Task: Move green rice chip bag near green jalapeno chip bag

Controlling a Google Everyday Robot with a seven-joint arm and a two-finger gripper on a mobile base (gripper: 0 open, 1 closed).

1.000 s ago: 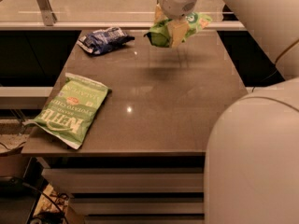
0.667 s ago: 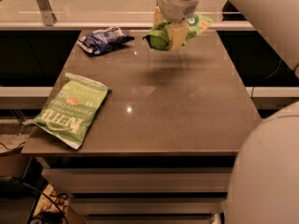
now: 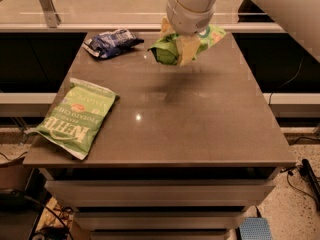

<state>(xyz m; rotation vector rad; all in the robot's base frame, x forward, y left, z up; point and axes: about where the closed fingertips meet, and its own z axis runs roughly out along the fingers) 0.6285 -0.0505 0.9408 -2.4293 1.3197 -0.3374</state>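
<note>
On the left, the green jalapeno chip bag (image 3: 75, 116) lies flat at about 8 o'clock on the counter (image 3: 200, 129), its lower corner reaching the near left edge. Further back, at about 11 o'clock, a dark blue bag (image 3: 111, 41) rests near the far edge. Neither has shifted over the last second.

What has changed is further right, at about 1 o'clock. The green rice chip bag (image 3: 162, 51) hangs clear of the counter and has come a little nearer the middle than it was a second ago; a faint shadow (image 3: 167, 91) sits below it on the surface. The large white body of the robot that filled the lower right corner has also gone from view. This suggests the lift is done and the carry has begun, though the bag is well apart from its target.

The pincer (image 3: 182, 49) comes down from 12 o'clock and is clamped on the rice chip bag, which crumples around the fingers and sticks out to either side. From the pincer, the jalapeno bag lies at roughly 8 o'clock, so most of the crossing appears to remain.
</note>
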